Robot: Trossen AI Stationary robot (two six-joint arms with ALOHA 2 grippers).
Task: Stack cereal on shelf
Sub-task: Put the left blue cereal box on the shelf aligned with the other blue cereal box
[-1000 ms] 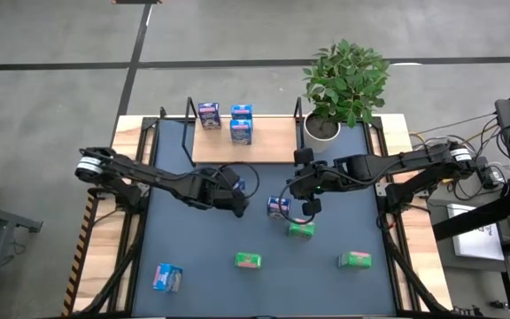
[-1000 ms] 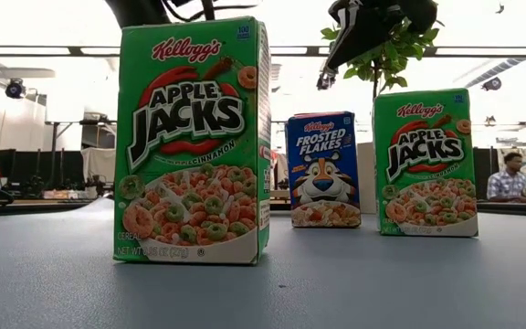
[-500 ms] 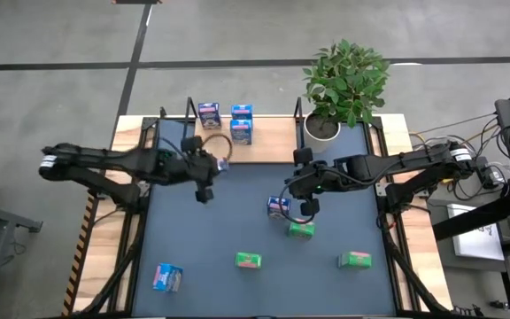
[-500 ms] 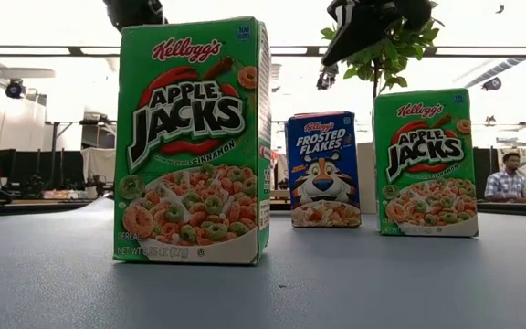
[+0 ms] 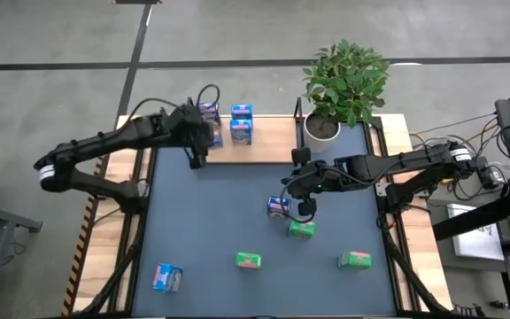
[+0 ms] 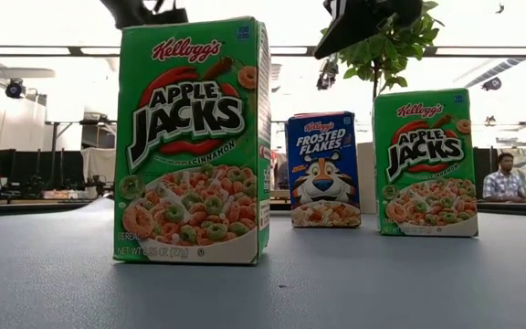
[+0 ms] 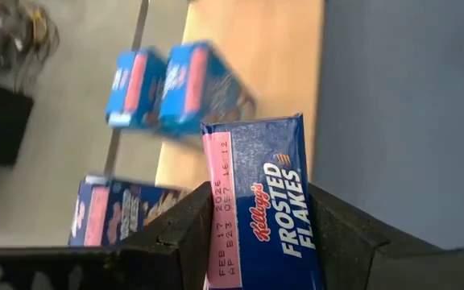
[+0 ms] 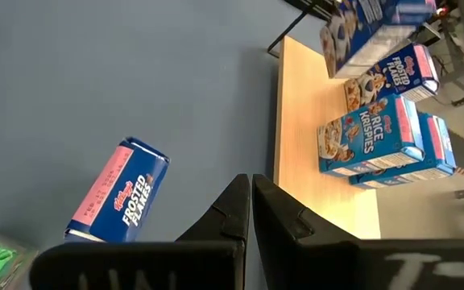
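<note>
As held, Frosted Flakes box lengthwise between left gripper fingers

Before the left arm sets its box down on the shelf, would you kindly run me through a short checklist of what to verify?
1. Box gripped: ok. The left hand is shut on a Frosted Flakes box, a finger on each side.
2. Hand at the shelf: ok. In the high view the left hand is at its left end.
3. Free board space: ok. Bare wood lies right of the light blue boxes.
4. Nearby box clearance: cannot tell. A dark blue box stands very close to the hand.
5. Right hand out of the way: ok. It is shut, over the mat by another Frosted Flakes box.
</note>
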